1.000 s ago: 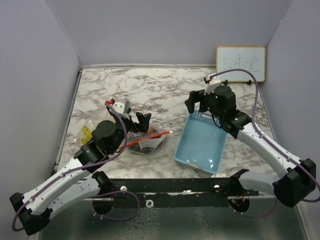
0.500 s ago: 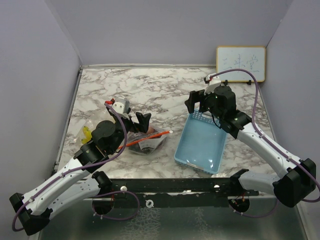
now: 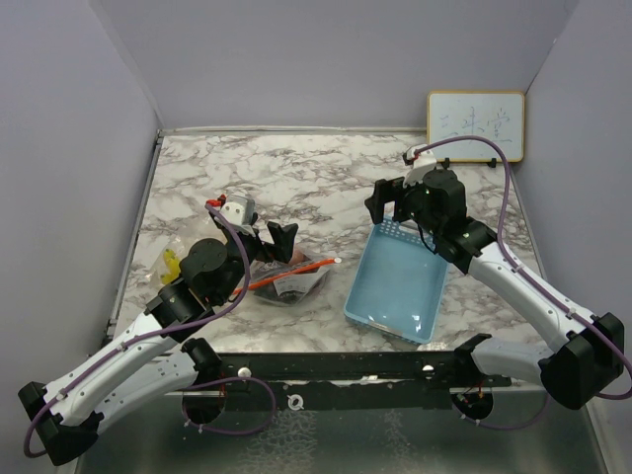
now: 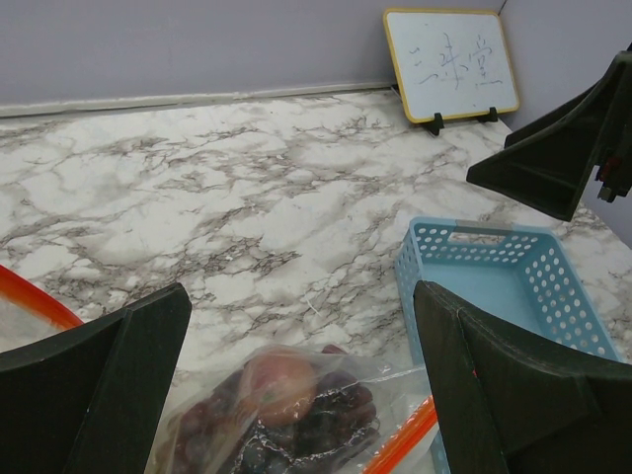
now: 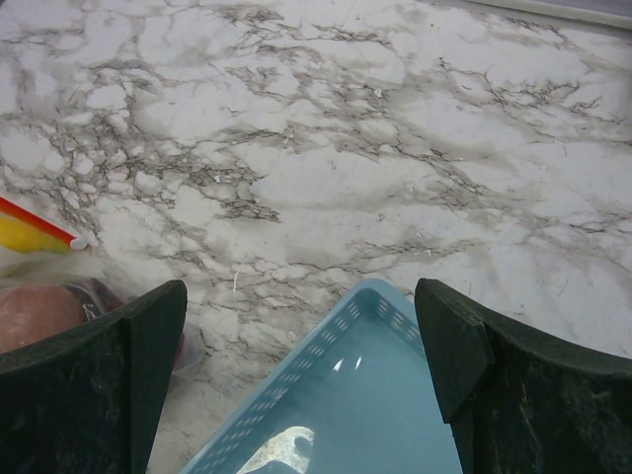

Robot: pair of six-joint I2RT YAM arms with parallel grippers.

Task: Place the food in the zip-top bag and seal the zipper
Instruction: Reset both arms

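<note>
1. The top view takes in both arms over the marble surface [image 3: 296, 168]. The left gripper [image 3: 274, 242] hangs high above the bag [image 3: 296, 283], and the right gripper [image 3: 383, 200] is over the far left corner of the blue basket [image 3: 395, 296]
2. The bag lies near the middle, just left of the basket, with its orange zipper [image 3: 296, 270] across its middle
3. The left wrist view best shows what is inside the clear bag: a red fruit [image 4: 276, 380] on top of dark grapes [image 4: 321, 425]
4. That view shows the left fingers [image 4: 99, 395] wide apart with nothing between them
5. The right wrist view shows the right fingers [image 5: 89, 395] just as wide apart and holding nothing, with the basket's rim below
6. The top and right wrist views catch the bananas [image 3: 171, 264], a yellow bit at the left arm's left side. Whether they lie in the bag cannot be told
7. Plain lilac walls [image 3: 326, 59] close in the surface on three sides
8. A small whiteboard [image 3: 475, 125] stands at the far right corner
</note>
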